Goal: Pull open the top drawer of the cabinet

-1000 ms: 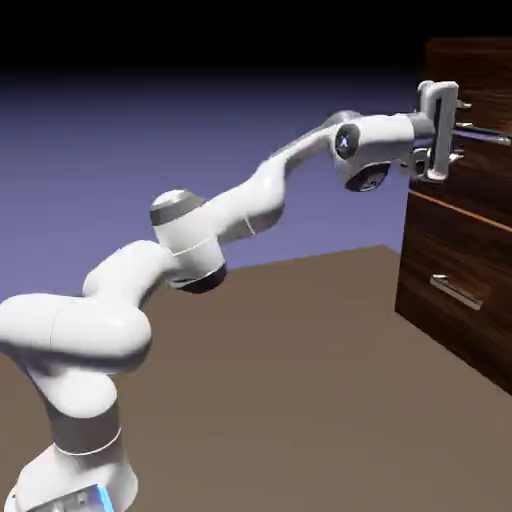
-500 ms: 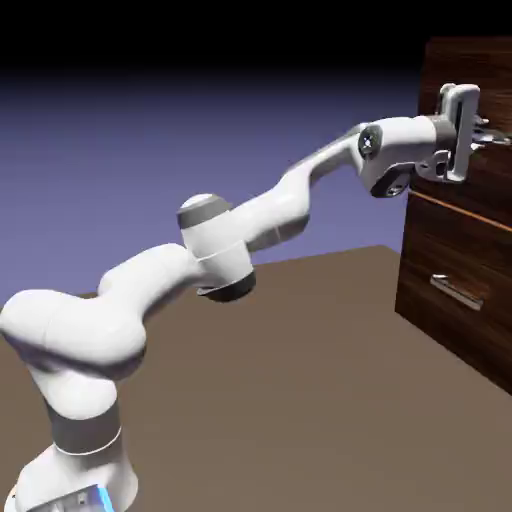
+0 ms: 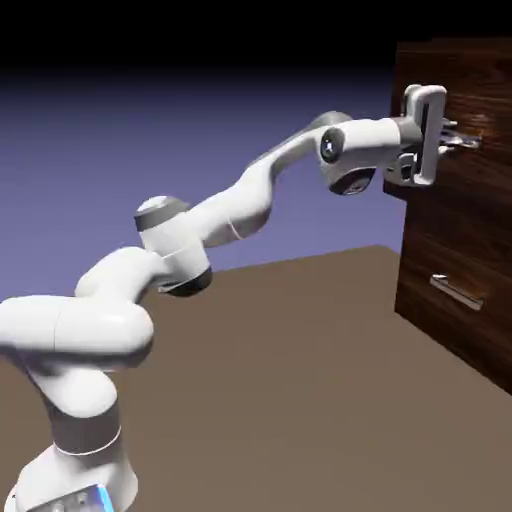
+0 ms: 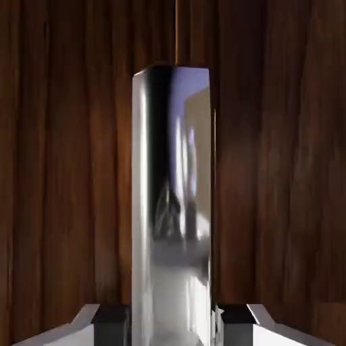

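Observation:
The cabinet [image 3: 455, 250] is a tall dark brown wood-grain box at the exterior view's right. Its top drawer [image 3: 480, 85] stands slightly out past the front below it. My gripper [image 3: 452, 138] reaches level from the left and is shut on the top drawer's silver bar handle [image 3: 470, 141]. In the hand view the handle [image 4: 173, 203] runs as a broad shiny bar up the middle, clamped between my grey fingertips [image 4: 111, 317] at the bottom edge. The drawer's wood front [image 4: 61, 169] fills the space behind it.
A lower drawer [image 3: 450, 310] with its own silver bar handle [image 3: 457, 292] sits shut beneath the top one. The brown table [image 3: 280, 380] spreads in front of the cabinet. My white arm [image 3: 210, 225] rises from the lower left.
The gripper went from open in front of the handle to shut on it. The hand then drew back to the left, and the top drawer's front came out with it.

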Controlling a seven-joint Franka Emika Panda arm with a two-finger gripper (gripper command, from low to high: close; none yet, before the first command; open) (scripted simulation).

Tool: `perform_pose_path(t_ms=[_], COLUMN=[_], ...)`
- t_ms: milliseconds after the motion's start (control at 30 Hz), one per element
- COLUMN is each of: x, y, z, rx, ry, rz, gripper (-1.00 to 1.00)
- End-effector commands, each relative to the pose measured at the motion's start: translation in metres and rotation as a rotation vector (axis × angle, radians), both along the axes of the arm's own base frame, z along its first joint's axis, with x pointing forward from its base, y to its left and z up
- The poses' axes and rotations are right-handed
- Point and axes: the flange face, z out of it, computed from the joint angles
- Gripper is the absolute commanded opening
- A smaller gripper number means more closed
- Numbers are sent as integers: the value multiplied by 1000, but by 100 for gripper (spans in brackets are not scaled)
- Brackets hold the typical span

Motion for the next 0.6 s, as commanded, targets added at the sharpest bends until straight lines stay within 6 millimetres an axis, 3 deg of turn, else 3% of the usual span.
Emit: perform_pose_path(t_ms=[0,467,500,567], x=[-8,-140,-140,-152], y=[0,0,0,0], z=[0,0,0,0], rx=[0,0,0,-1], ry=[1,0,0,0], rz=[0,0,0,0], gripper=[-100,-100,100,100])
